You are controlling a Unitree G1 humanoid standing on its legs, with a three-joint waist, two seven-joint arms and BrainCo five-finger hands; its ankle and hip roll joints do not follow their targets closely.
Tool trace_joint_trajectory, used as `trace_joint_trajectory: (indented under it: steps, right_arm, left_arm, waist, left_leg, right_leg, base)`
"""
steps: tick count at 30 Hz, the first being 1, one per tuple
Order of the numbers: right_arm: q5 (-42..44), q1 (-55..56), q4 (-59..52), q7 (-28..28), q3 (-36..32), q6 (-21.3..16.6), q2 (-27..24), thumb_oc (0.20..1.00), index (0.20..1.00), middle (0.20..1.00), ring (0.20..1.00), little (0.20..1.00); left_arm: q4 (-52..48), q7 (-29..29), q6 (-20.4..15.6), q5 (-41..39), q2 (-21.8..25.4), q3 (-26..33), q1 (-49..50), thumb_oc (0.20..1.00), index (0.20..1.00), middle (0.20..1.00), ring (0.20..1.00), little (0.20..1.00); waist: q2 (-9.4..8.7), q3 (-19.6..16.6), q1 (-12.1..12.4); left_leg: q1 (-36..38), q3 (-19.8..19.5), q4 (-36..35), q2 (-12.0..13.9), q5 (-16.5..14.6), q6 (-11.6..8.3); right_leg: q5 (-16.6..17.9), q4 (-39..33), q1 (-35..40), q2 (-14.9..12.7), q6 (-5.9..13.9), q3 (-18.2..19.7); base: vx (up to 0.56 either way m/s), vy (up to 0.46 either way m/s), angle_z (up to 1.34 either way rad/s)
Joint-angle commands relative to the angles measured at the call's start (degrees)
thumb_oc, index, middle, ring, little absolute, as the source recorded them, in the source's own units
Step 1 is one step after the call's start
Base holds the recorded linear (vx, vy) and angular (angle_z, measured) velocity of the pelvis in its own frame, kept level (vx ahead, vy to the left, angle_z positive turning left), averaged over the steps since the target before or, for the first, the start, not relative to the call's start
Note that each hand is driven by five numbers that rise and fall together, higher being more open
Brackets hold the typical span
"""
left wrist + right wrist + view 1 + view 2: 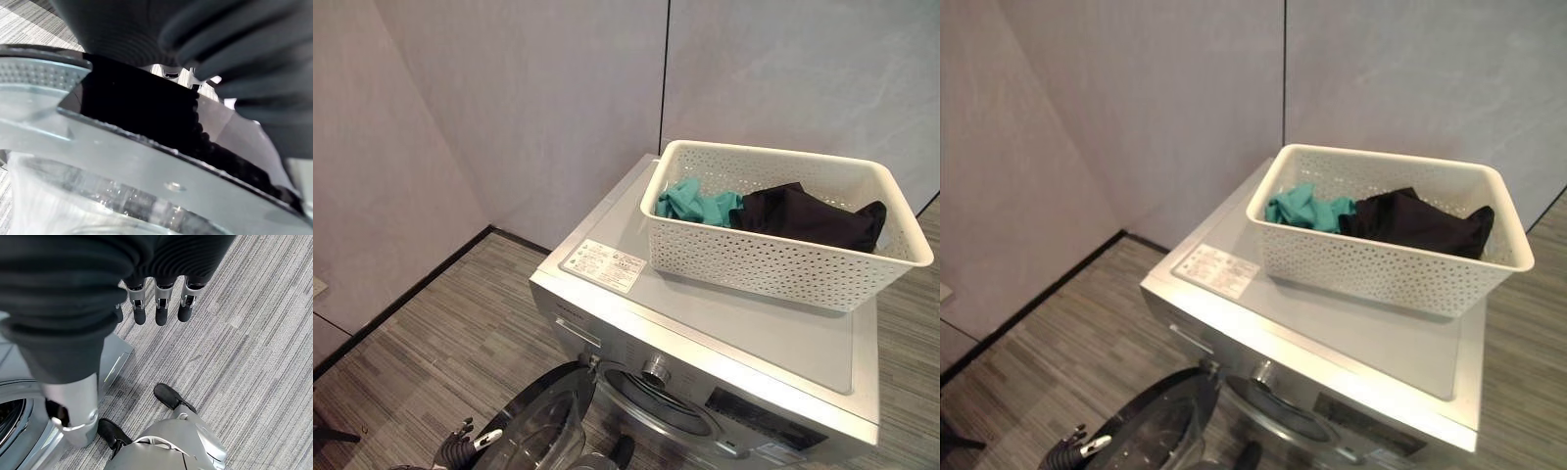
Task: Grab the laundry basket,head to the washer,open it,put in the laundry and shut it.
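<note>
A white perforated laundry basket [783,279] stands on top of the silver washer [734,328], toward its back right. Inside lie a teal cloth [700,204] and a black cloth [813,217]. The washer's round glass door [543,426] hangs open toward the left, baring the drum opening [656,397]. My left hand [460,452] is low at the door's outer edge; in the left wrist view the door's rim [146,161] runs right under the hand. My right hand [161,296] hangs over the floor beside the washer with straight fingers, holding nothing.
Grey wall panels [538,108] close off the back and the left, meeting in a corner behind the washer. Striped grey floor [431,343] spreads to the washer's left. A white label [604,264] sits on the washer's top front left.
</note>
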Motion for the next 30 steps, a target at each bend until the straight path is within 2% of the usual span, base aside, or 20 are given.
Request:
trace_joint_trajectory:
  steps: [1, 23, 26, 27, 30]
  right_arm:
    - [-0.6, 1.9, -1.6, 0.4, 0.6, -0.8, -1.4, 1.0, 1.0, 1.0, 1.0, 1.0]
    - [0.4, 1.2, -2.9, 0.1, 0.9, -1.2, -1.3, 1.0, 1.0, 1.0, 1.0, 1.0]
    - [1.7, -0.3, -5.2, -0.4, 0.9, -1.7, -2.0, 1.0, 1.0, 1.0, 1.0, 1.0]
    - [1.9, -3.3, -9.1, -1.8, 1.6, -2.3, -3.5, 1.0, 1.0, 1.0, 1.0, 1.0]
    - [2.9, -4.1, -10.3, -1.2, 2.1, -2.6, -3.3, 1.0, 1.0, 1.0, 1.0, 1.0]
  left_arm:
    - [7.1, 3.3, 4.9, -0.3, -7.1, -2.1, -3.4, 1.0, 1.0, 1.0, 1.0, 1.0]
    - [7.3, 3.5, 4.5, -1.0, -7.5, -1.9, -3.4, 1.0, 1.0, 1.0, 1.0, 1.0]
    - [7.0, 3.6, 4.6, -1.7, -7.5, -1.9, -3.3, 1.0, 1.0, 1.0, 1.0, 1.0]
    - [6.7, 3.8, 4.3, -2.2, -7.1, -2.0, -3.3, 1.0, 1.0, 1.0, 1.0, 1.0]
    - [6.5, 3.9, 4.2, -2.0, -6.9, -2.1, -3.5, 1.0, 1.0, 1.0, 1.0, 1.0]
  waist:
    - [-1.16, -0.7, 0.9]
    - [-0.93, -0.7, 0.8]
    - [-0.85, -0.6, 0.9]
    - [-0.83, -0.6, 1.1]
    - [-0.67, -0.6, 1.2]
  left_leg:
    - [-1.8, -2.0, -0.8, 3.5, -1.7, -2.27]
    - [-1.6, -1.9, -1.1, 3.5, -1.6, -2.28]
    - [-1.6, -2.0, -1.1, 3.5, -1.6, -2.21]
    - [-1.6, -1.9, -1.1, 3.5, -1.5, -2.19]
    - [-1.6, -2.1, -1.1, 3.4, -1.5, -2.15]
  right_leg:
    - [-1.7, 4.5, -1.5, -5.0, 2.15, 3.5]
    - [-1.7, 4.3, -1.3, -5.0, 2.1, 3.4]
    - [-1.7, 4.3, -1.3, -5.0, 2.11, 3.4]
    - [-1.6, 4.3, -1.3, -5.1, 2.19, 3.5]
    - [-1.6, 4.3, -1.3, -5.2, 2.26, 3.4]
  base:
    - [0.0, 0.0, 0.0]
    - [0.0, 0.0, 0.0]
    - [0.0, 0.0, 0.0]
    - [0.0, 0.0, 0.0]
    - [0.0, 0.0, 0.0]
